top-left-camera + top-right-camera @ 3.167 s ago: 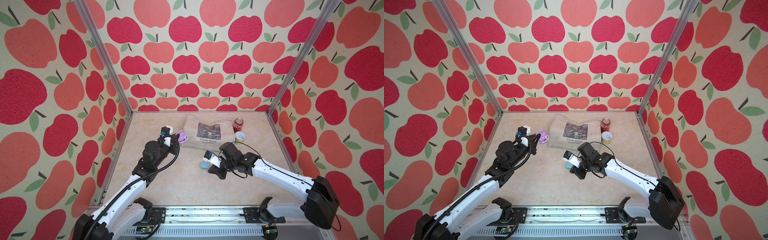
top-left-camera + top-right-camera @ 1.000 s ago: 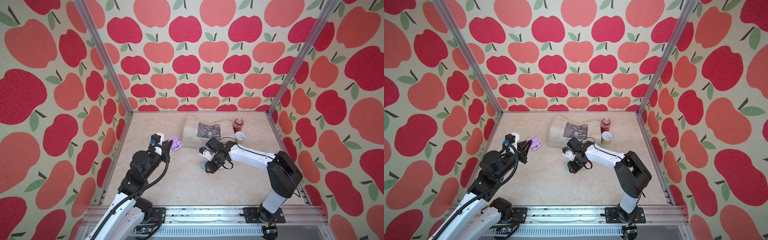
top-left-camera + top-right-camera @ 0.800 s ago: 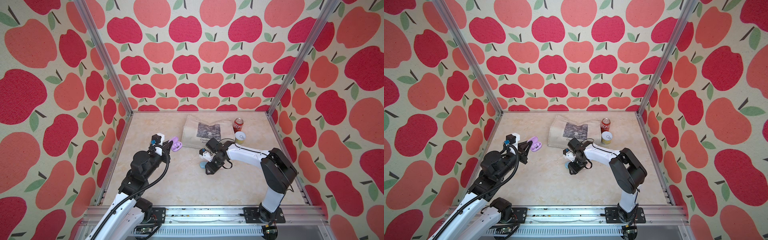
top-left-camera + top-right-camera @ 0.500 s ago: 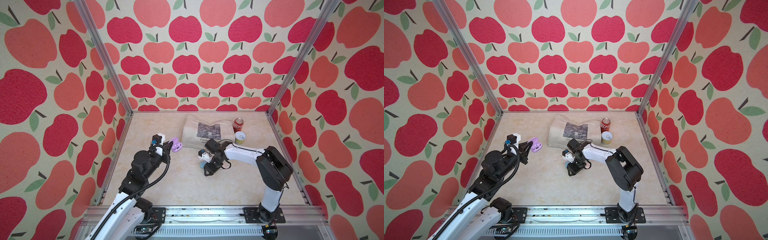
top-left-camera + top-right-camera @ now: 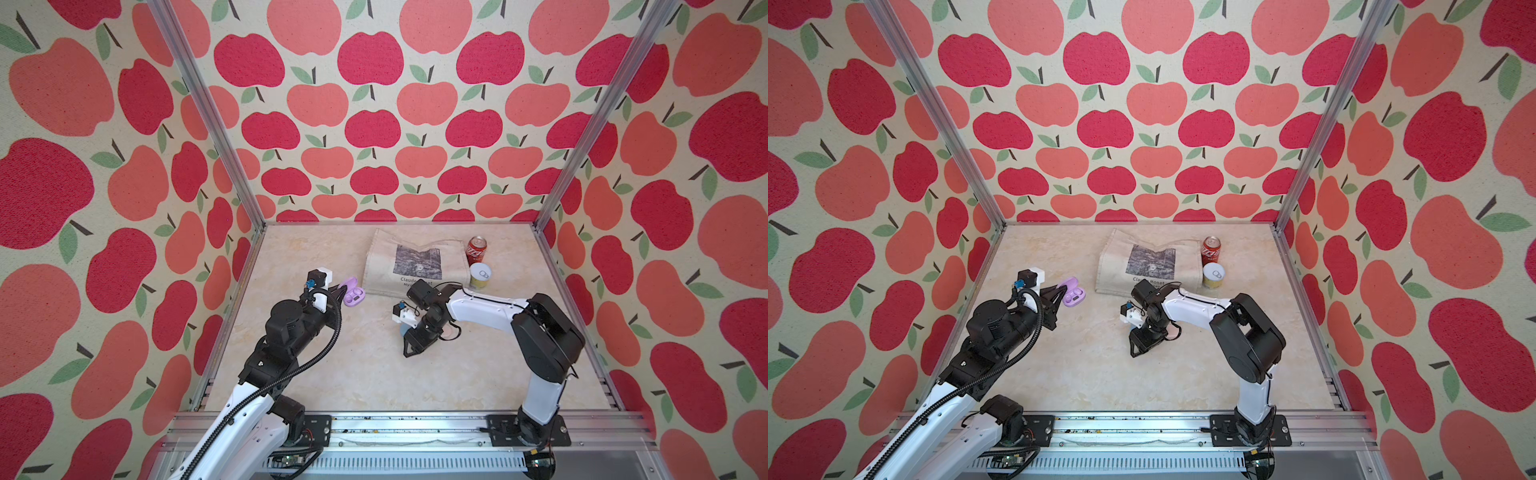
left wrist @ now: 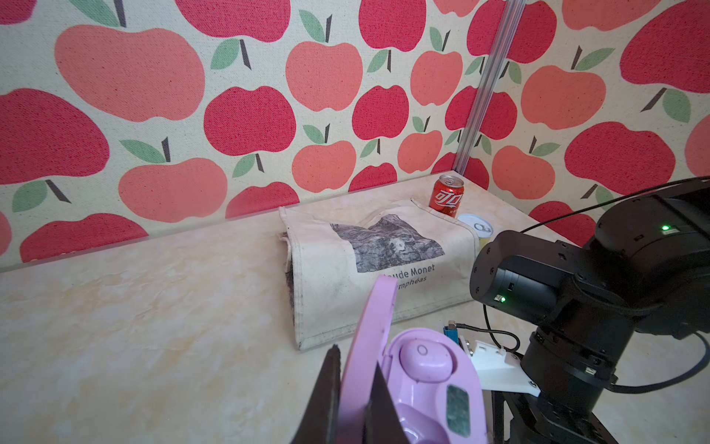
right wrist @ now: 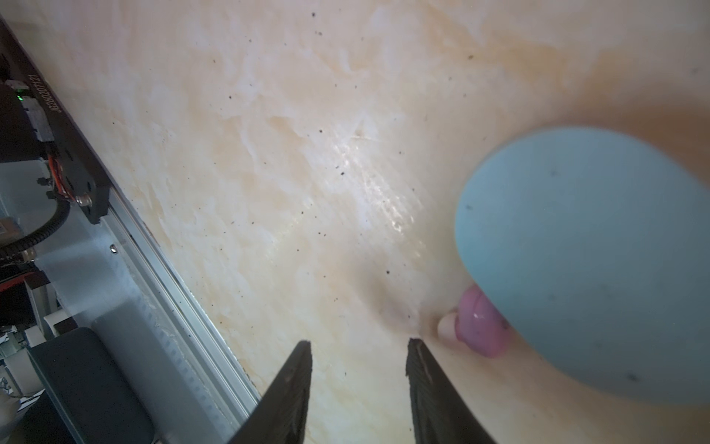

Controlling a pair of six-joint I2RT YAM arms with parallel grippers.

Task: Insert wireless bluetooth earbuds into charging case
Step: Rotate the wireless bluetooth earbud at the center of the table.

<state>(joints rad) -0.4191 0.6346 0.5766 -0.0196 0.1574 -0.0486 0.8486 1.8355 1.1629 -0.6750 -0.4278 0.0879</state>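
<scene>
Pinching the purple case (image 6: pixel 420 378) with my left claw (image 6: pixel 354 378), I am risking my spread right claw (image 7: pixel 359 342) flicking the off-centre earbud (image 7: pixel 480 326)

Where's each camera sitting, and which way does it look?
Both top views: high in front, looking down on the table; both arms show.
Left wrist: faces the back wall; left gripper pinching the purple case.
Right wrist: faces down at the table; open right gripper, blue case, earbud.
Shared: soda can, in top and left wrist views.

The blue case (image 7: pixel 595 250) is blurred, cut by the edge, and half hides a pink bud (image 7: pixel 480 326).
</scene>
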